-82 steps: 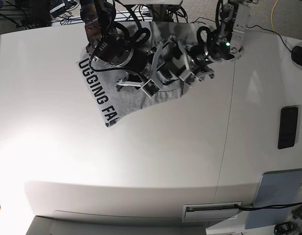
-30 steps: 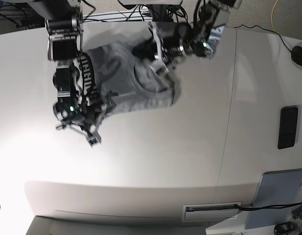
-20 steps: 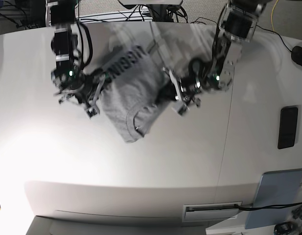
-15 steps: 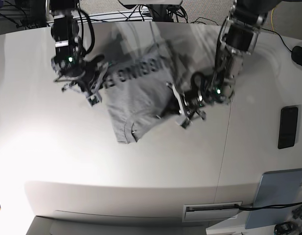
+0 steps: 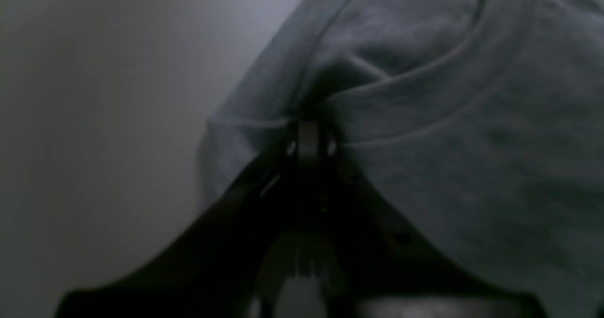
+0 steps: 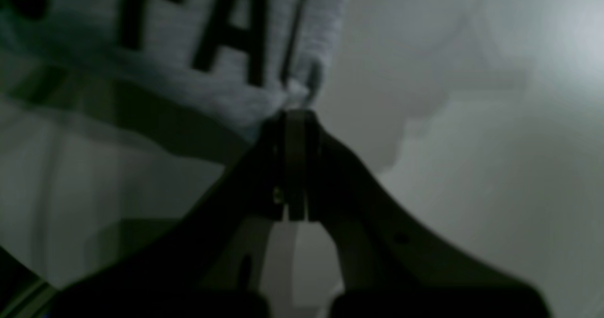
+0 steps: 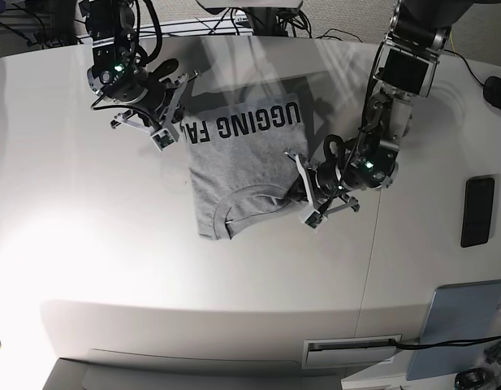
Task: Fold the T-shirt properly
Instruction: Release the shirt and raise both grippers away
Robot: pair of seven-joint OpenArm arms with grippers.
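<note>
Landmark: T-shirt.

Left gripper: jaws clamped on T-shirt edge beside collar. Right gripper: jaws closed on T-shirt corner beside last printed letter. We judge paired grips keep width taut, so bundle turns without slumping.

T-shirt: already folded compact, between grippers, lettering toward robot side, collar at opposite end. Shadow beneath lettered edge: we read that edge as raised off table.

We suspect squaring before release; uneven lowering could skew layers.
</note>
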